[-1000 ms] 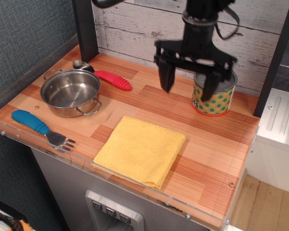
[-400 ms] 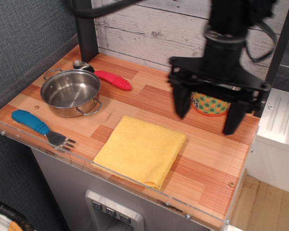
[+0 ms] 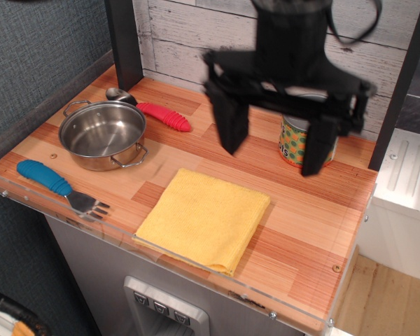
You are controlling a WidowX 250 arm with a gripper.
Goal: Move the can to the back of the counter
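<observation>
The can [image 3: 295, 141], with a yellow-orange label and green dots, stands upright at the back right of the striped wood counter [image 3: 315, 224], close to the whitewashed plank wall. My gripper [image 3: 274, 150] hangs above the counter in front of the can, blurred by motion. It is open wide and empty. Its left finger [image 3: 229, 126] is well left of the can. Its right finger [image 3: 318, 143] covers the can's right side. The arm hides most of the can's lid.
A folded yellow cloth [image 3: 204, 217] lies at the front middle. A steel pot with two handles [image 3: 103, 134] sits at the left. A red-handled spoon [image 3: 154, 111] lies behind it and a blue-handled fork [image 3: 56, 185] by the acrylic front edge.
The open gripper swung from over the can to the right and forward, then back left and higher. The can stayed at the back right.
</observation>
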